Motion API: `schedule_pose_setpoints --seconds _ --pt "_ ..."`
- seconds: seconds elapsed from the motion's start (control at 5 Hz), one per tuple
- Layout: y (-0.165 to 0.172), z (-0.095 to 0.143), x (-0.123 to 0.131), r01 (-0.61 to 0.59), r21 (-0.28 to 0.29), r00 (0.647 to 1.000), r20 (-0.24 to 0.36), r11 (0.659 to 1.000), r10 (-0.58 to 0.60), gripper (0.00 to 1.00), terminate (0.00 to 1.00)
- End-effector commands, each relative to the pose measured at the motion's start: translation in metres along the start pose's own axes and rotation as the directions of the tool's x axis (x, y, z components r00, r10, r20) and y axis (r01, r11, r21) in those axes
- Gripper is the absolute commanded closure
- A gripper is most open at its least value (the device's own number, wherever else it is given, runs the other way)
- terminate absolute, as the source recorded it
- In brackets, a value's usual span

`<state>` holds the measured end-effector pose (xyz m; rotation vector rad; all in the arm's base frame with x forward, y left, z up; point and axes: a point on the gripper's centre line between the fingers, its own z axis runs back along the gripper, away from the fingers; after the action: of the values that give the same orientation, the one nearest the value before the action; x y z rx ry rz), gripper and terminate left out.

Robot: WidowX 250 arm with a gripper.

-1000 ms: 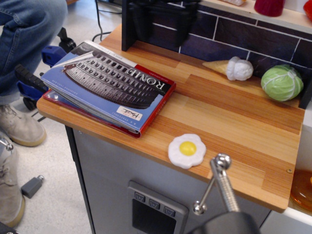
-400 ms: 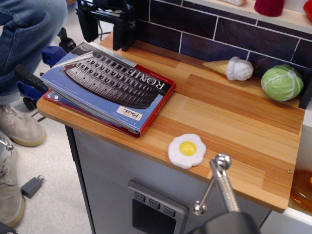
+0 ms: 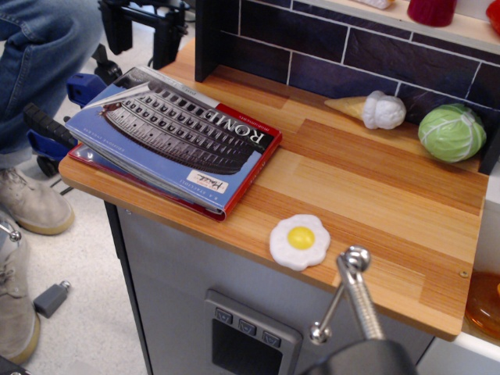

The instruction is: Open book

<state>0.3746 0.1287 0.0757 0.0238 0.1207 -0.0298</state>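
Looking across my single camera view, I see the book (image 3: 173,137) lying flat and shut on the wooden worktop (image 3: 367,195), over toward nine o'clock. Its blue cover faces up with the grey Colosseum photo and the ROME title, which reads upside down to me. The red edge runs along the side nearest the middle of the worktop, and a small white label (image 3: 207,183) sits near the book's six o'clock corner. The corner at nine o'clock juts out past the worktop's rim.

My gripper (image 3: 143,31) hangs at eleven o'clock in the frame, above and just beyond the book's far corner, apart from the cover. Its two dark fingers (image 3: 119,30) point downward with a wide gap between them and nothing held; the light is poor there, so I judge them spread rather than closed, though I can't make out the tips clearly.

A fried egg toy (image 3: 300,241) lies near the front rim at six o'clock, well apart from the book. An ice cream cone (image 3: 369,108) rests on its side at one o'clock by the dark tiled wall (image 3: 375,55), and a green cabbage (image 3: 451,132) sits just beside it at two o'clock. A person's jeans-clad leg (image 3: 43,51) fills ten o'clock.
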Motion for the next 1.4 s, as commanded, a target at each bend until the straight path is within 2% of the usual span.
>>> schedule_pose_setpoints --seconds 0.0,0.4,0.6,0.8,1.0,1.2 --pt "0.009 0.009 -0.002 -0.005 -0.007 0.998 0.067 1.000 0.006 0.00 0.00" --pt "-0.009 -0.006 -0.008 -0.028 -0.084 0.996 0.084 0.996 0.036 0.00 0.00" --pt "-0.018 -0.002 -0.011 -0.015 -0.113 0.994 0.106 0.993 0.027 0.00 0.00" --pt "-0.038 0.025 -0.009 -0.010 -0.174 0.988 0.147 0.985 0.036 0.00 0.00" --pt "-0.058 0.058 -0.010 -0.046 -0.283 0.985 0.145 0.958 0.090 0.00 0.00" --pt "-0.087 0.068 -0.025 -0.107 -0.411 0.977 0.124 0.906 0.172 0.00 0.00"
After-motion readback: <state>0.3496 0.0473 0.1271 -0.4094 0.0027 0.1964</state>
